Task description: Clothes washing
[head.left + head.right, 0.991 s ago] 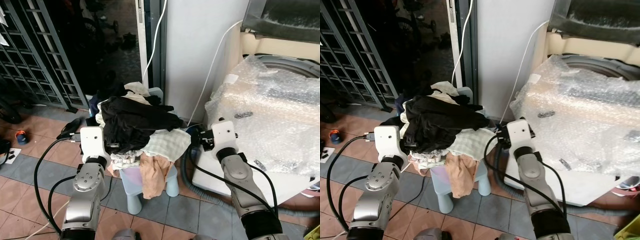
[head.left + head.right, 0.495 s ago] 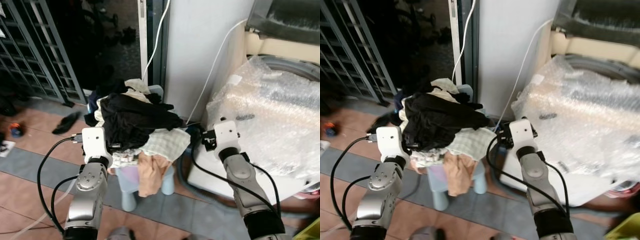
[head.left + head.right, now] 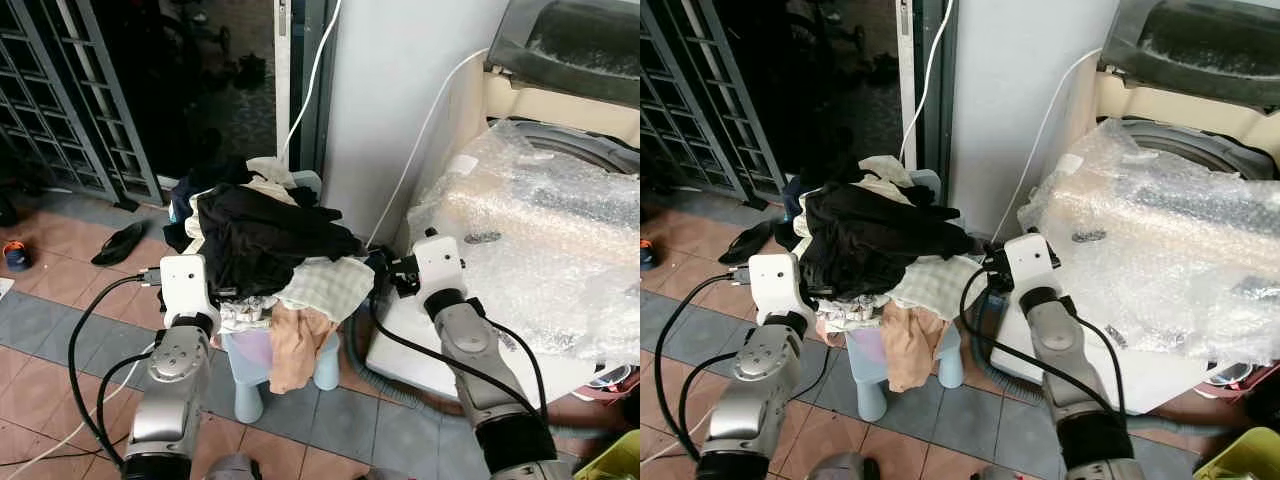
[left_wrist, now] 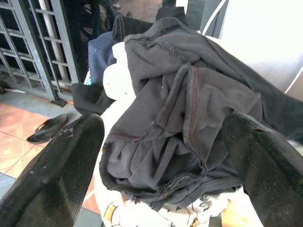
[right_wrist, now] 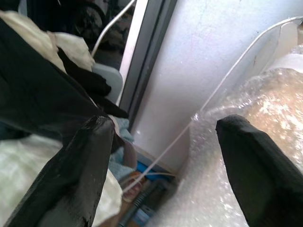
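Clothes lay heaped on a small pale-blue stool just beside the washing machine. Over the last second the head camera had shifted slightly; the pile looked unmoved. Left gripper stood wide at the dark garment; right gripper, also wide, held nothing, so loading probably hadn't begun.

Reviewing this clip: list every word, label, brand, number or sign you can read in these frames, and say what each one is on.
No text can be read in these frames.
Washing machine: no brand or panel lettering legible.
Bubble wrap: small dark marks, too blurred to read.
White-patterned cloth in the clothes pile: small printed marks, not readable as letters.
Left gripper and right gripper: no markings visible.
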`<state>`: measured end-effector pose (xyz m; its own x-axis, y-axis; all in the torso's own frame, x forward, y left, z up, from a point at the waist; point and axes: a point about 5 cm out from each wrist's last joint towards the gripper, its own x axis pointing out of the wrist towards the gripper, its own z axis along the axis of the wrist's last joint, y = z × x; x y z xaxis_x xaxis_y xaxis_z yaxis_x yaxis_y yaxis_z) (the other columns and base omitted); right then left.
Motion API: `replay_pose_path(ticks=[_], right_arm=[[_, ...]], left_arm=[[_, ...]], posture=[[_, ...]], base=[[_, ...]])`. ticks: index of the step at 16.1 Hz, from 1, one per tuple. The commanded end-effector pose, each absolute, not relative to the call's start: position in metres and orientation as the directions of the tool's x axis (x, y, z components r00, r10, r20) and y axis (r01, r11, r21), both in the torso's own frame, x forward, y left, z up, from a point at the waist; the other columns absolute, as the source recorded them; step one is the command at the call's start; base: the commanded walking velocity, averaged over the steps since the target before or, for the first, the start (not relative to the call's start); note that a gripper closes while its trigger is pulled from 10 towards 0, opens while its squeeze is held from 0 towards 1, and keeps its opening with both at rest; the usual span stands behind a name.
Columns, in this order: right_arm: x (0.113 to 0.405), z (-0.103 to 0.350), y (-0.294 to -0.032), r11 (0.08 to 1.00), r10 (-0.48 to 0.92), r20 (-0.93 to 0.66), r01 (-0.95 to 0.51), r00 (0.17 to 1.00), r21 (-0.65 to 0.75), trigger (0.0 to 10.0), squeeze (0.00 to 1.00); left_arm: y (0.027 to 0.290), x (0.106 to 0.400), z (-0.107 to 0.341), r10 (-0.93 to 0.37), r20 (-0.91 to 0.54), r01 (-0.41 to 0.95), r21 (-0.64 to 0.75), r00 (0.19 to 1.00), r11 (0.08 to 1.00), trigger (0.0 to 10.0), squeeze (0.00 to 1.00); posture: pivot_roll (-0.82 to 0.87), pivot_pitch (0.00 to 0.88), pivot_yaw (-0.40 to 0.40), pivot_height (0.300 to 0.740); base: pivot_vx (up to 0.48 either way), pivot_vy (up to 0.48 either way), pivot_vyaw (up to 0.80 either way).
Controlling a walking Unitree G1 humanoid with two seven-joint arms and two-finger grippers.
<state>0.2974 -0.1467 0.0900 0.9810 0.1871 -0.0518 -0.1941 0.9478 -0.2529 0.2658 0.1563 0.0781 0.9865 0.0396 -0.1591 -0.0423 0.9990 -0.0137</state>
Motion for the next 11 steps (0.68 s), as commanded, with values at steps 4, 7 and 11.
replay_pose_path(ticks=[4, 7, 11], right_arm=[[0.291, 0.094, -0.145, 0.950, 0.209, -0.029, -0.210, 0.978, -0.231, 10.0, 1.00], [0.284, 0.091, -0.138, 0.933, 0.250, -0.034, -0.250, 0.968, -0.257, 10.0, 0.00], [0.287, 0.095, -0.133, 0.927, 0.275, -0.006, -0.267, 0.961, -0.265, 10.0, 0.00]], left_arm=[[0.158, 0.258, 0.083, 0.024, -0.159, -0.022, 0.010, 0.987, 1.000, 10.0, 0.00], [0.161, 0.255, 0.084, 0.023, -0.164, -0.022, 0.010, 0.986, 1.000, 10.0, 0.00], [0.157, 0.267, 0.090, -0.009, -0.157, 0.012, 0.018, 0.988, 1.000, 10.0, 0.00]], posture=[[0.01, 0.000, 0.006, 0.740], [0.00, 0.000, 0.039, 0.740], [-0.01, 0.000, 0.076, 0.740]], base=[[0.000, 0.000, 0.58], [0.000, 0.000, 0.22], [0.000, 0.000, 0.77]])
